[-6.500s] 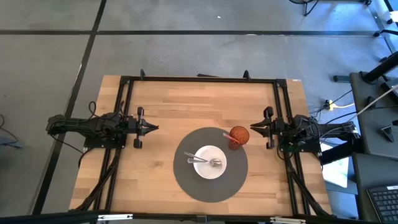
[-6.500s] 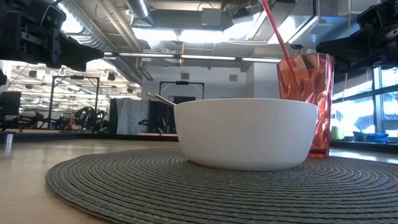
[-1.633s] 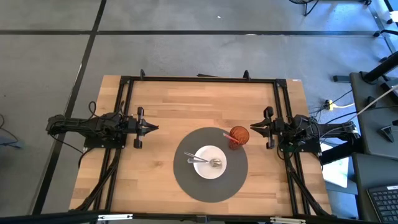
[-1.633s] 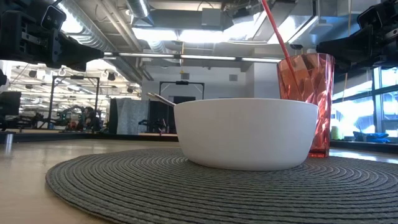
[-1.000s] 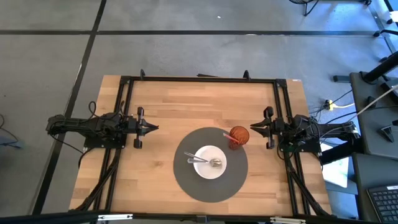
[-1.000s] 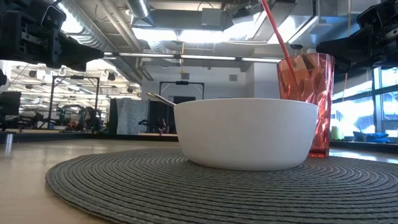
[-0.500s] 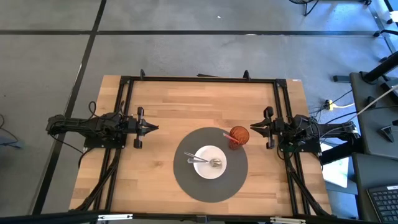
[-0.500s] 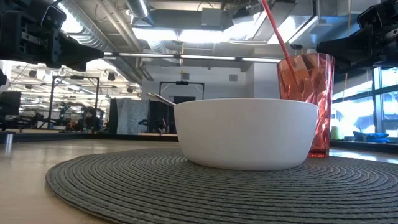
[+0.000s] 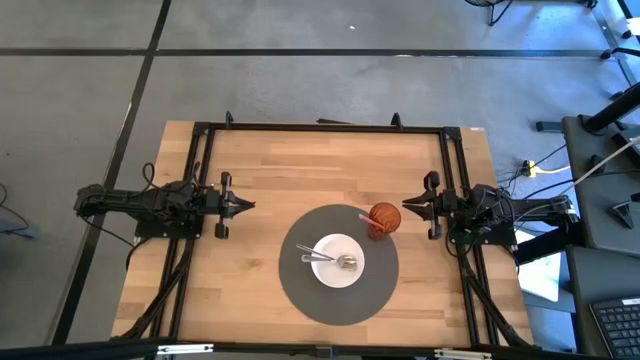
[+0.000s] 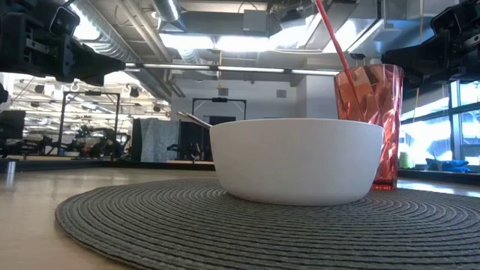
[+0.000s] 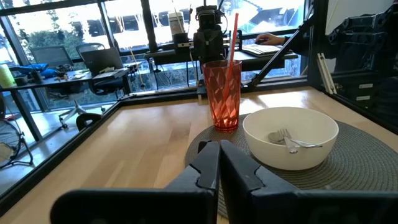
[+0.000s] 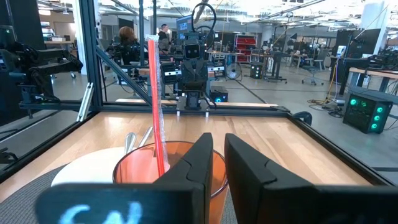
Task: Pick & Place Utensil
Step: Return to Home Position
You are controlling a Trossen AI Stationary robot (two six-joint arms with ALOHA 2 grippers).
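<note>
Robotics lab: office chairs (image 11: 104,60), ceiling ducts (image 10: 129,39)

The table (image 9: 300,160) is showing pale honey-coloured wood with fine lengthwise grain, and a black frame (image 9: 320,127) is edging it. The placemat (image 9: 300,290) is reading as mid gray, woven in concentric ribbed rings. The bowl (image 9: 335,279) is showing plain, glossy white. The glass (image 9: 385,218) is glowing translucent orange-red, its wall cut in a faceted diamond pattern, and the straw (image 9: 367,216) in it is showing solid red. The spoon (image 11: 274,137) and the fork (image 11: 287,138) are gleaming silver. The left gripper (image 9: 248,205) and the right gripper (image 9: 405,208) are both showing matte black. The floor (image 9: 300,90) is showing gray, crossed by dark straight lines.
</note>
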